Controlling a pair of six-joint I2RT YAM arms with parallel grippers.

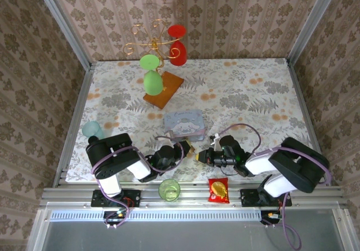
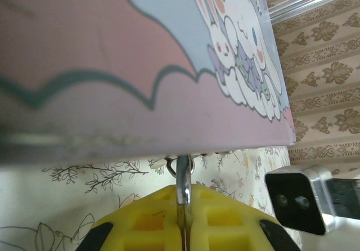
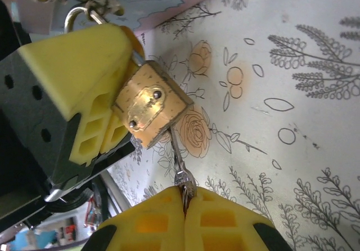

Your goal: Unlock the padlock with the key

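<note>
The brass padlock [image 3: 149, 107] hangs above the flowered cloth, pinched between the yellow fingers [image 3: 79, 76] of my left gripper [image 1: 187, 148]. Its silver shackle [image 3: 76, 14] sticks out past them beside the tin. In the left wrist view the left gripper [image 2: 183, 203] is shut on the thin silver shackle [image 2: 183, 180]; the body is hidden. My right gripper [image 3: 184, 195] is shut on the head of the slender silver key [image 3: 179, 161]. The blade reaches up to the padlock's lower edge, and I cannot tell whether it sits in the keyhole. From above, the padlock [image 1: 193, 149] lies between both grippers, with the right gripper [image 1: 203, 156] beside it.
The blue cartoon tin [image 1: 184, 121] lies just behind the grippers. A green cup [image 1: 169, 189] and a red snack packet [image 1: 218, 190] sit at the near rail. A teal cup [image 1: 91, 130] stands at the left. A wire stand with cups [image 1: 160, 54] occupies the back.
</note>
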